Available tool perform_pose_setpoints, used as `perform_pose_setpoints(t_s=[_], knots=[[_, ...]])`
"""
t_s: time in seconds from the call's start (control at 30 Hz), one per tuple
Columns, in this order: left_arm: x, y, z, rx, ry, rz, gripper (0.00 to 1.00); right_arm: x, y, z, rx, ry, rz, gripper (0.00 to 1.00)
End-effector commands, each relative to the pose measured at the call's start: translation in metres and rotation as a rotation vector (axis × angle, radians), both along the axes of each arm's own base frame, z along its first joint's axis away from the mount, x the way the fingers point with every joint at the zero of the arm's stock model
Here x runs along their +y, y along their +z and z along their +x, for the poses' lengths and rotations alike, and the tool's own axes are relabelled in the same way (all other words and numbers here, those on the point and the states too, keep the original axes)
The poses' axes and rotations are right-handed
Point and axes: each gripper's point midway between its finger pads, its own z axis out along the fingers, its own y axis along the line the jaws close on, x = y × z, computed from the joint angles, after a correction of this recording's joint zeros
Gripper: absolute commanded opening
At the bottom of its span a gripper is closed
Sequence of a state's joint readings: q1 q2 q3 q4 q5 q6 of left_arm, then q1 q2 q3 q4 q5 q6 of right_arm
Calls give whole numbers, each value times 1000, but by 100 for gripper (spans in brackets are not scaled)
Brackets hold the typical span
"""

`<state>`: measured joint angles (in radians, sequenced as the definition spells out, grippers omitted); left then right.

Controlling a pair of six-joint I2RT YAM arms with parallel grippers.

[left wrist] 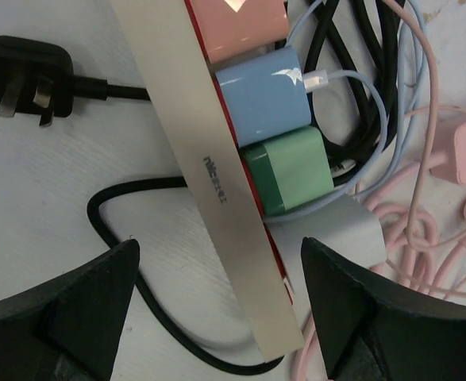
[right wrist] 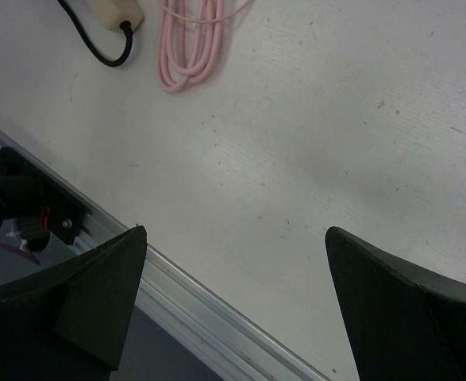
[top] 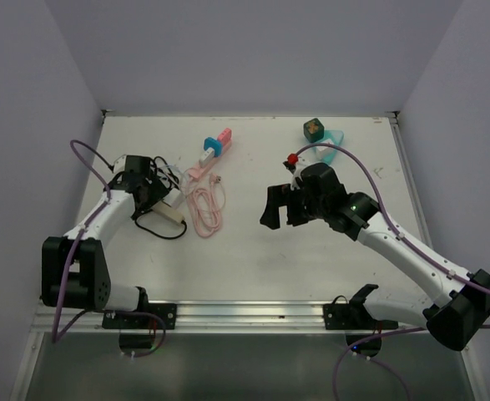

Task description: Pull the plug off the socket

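The strip (left wrist: 217, 182) lies on the desk (top: 253, 251) at its left side, under the left arm's wrist. Seen from that wrist, it runs slantwise as a long cream bar with a red edge. Four plugs sit in a row along that edge, each touching the next: a pink plug (left wrist: 240, 20), a blue plug (left wrist: 260, 99), a green plug (left wrist: 292, 171) and a grey plug (left wrist: 340, 226). A pale cable enters the blue plug's end. The strip's black lead (left wrist: 105, 214) loops on the desk and ends in a three-pin black plug (left wrist: 30, 75) lying loose, pins up.

The left fingers (left wrist: 90, 309) stand wide apart, one on each side of the strip's near end, and hold nothing. The right fingers (top: 271, 209) hang over bare desk near the middle, spread just as wide and empty.

The desk is white and faintly scuffed, with a metal rail (top: 245, 313) along its near edge and plain pale walls on three sides. A pink cable (top: 204, 205) lies coiled just beside the strip. Farther back lie a pink-and-blue piece (top: 215, 144), a green cube (top: 313, 127) and a teal shape (top: 328, 152).

The pink plug is cut off by the top of the wrist view, and the grey one is partly behind a finger. The sockets themselves are hidden by the plugs. The print on the strip is too small to read. From above, the wrist covers all the plugs but the grey one.
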<state>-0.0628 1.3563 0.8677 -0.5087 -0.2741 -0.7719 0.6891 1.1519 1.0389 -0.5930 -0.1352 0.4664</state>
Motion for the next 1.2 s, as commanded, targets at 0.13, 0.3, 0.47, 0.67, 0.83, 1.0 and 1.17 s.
perform_pose_setpoints(t_s=[0.13,0.3,0.47,0.67,0.83,1.0,1.17], knots=[[20,-2,47,-69,123,16,79,-8,2,-6,-25,31,-36,99],[26,-13,45,-40,136,30,70,-15,-1,-4,-44,13,-65,99],[29,-27,40,0,139,41,58,-15,-2,-2,-45,12,-71,99],[32,-40,31,33,139,50,55,-13,-1,-2,-46,15,-65,99],[30,-41,32,14,119,38,48,-14,-1,-4,-45,16,-61,99],[26,-36,31,-3,82,27,21,-13,0,-5,-43,17,-55,99],[30,-4,28,-68,42,68,0,-14,1,-5,-46,13,-52,99]])
